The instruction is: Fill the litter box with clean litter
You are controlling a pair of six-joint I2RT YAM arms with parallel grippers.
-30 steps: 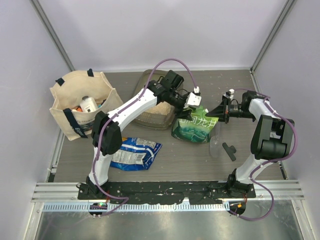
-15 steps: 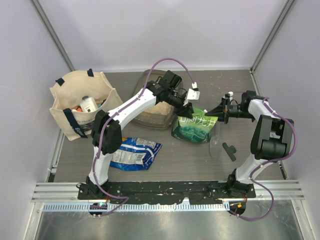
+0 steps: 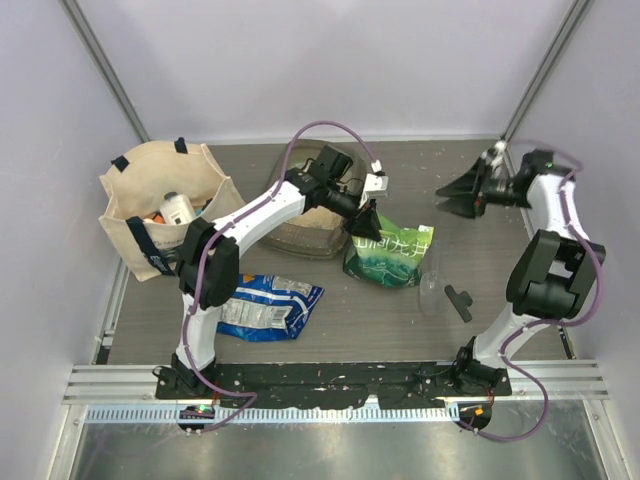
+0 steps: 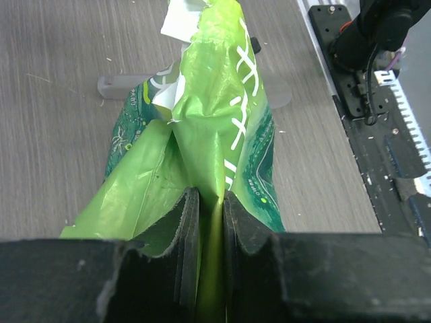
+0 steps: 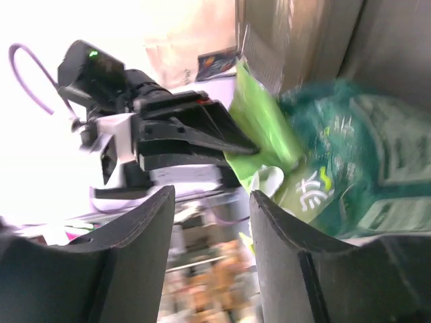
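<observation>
Left wrist: left pincer [image 4: 210, 202] clamped on glossy crinkled green bag [image 4: 202, 114] top; right pincer [image 5: 210, 202] apart, empty.

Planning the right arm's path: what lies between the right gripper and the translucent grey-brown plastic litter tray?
Top view: from the right gripper, bare tabletop, then the left gripper pinching the top of the green-and-white printed bag beside the litter tray.
</observation>
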